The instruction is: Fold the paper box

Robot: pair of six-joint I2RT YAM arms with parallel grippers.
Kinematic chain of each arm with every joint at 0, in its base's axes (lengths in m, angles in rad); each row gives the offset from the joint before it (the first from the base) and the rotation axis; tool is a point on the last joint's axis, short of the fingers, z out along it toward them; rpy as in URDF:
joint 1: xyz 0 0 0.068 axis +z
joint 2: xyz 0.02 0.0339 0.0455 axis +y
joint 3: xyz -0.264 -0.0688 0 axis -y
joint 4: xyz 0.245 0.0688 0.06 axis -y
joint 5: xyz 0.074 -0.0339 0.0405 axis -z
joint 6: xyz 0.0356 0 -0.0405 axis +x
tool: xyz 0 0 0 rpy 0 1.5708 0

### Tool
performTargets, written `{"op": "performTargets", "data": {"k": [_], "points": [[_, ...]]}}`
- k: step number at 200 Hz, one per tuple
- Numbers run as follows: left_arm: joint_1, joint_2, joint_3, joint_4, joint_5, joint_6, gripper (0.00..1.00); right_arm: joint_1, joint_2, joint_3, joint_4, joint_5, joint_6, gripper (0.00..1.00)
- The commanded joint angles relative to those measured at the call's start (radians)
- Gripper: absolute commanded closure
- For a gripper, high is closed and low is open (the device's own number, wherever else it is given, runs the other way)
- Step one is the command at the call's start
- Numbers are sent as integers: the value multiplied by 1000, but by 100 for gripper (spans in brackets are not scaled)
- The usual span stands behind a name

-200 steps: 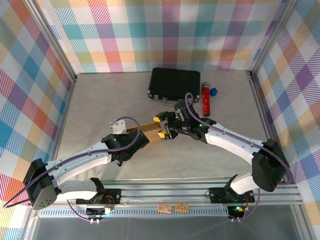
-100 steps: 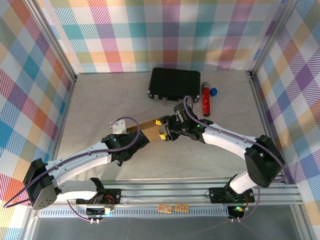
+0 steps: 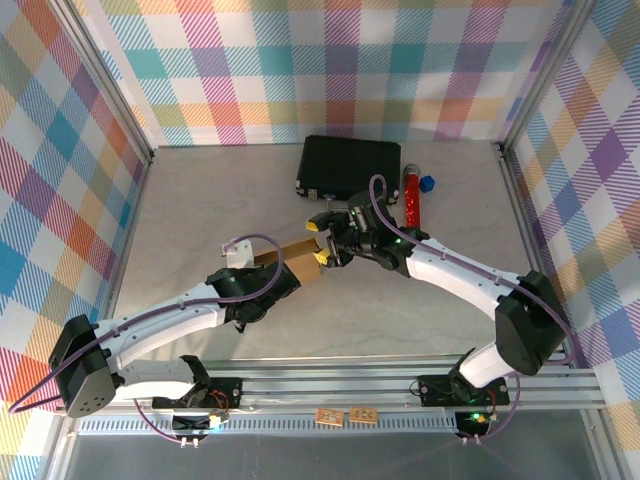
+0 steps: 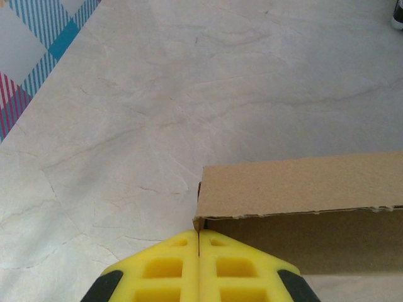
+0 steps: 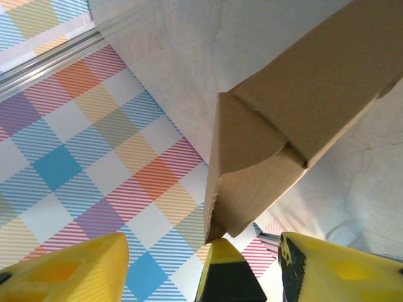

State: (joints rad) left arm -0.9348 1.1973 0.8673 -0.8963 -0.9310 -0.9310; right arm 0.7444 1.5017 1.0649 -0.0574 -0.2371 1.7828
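The paper box (image 3: pixel 297 262), brown cardboard and partly folded, is held just above the table's middle. My left gripper (image 3: pixel 281 277) comes at it from the near left. In the left wrist view its yellow fingers (image 4: pixel 170 267) are pressed together, with a thin cardboard edge at the box's corner (image 4: pixel 199 221) pinched between them. The box's wall (image 4: pixel 302 185) stretches off to the right. My right gripper (image 3: pixel 320 246) is at the box's right end, open. In the right wrist view the end flap (image 5: pixel 252 182) hangs between its spread fingers (image 5: pixel 69 270), its lower corner touching a yellow-and-black tip.
A black hard case (image 3: pixel 350 168) lies at the back. To its right are a red cylinder (image 3: pixel 411 198) and a small blue cube (image 3: pixel 428 184). Checked walls and metal rails enclose the marble-look table (image 3: pixel 200 220).
My right gripper has shifted slightly left and farther back along the box's right end, staying open. The left arm and its grip have not moved.
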Motion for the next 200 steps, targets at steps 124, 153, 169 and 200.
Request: {"op": "performTargets", "data": {"k": [124,153,169,200], "points": [[-13,-34,22,-42,-11,-6,100,-2,82,-64,37,-14,11,53],[-14,-38,33,-43,3,1,100,-2,78,-80,31,-16,2,56],[-13,-42,38,-42,15,4,99,-2,76,-86,27,-18,-2,58],[-13,-65,47,-41,40,13,85,-2,78,-87,18,-21,-11,60]]}}
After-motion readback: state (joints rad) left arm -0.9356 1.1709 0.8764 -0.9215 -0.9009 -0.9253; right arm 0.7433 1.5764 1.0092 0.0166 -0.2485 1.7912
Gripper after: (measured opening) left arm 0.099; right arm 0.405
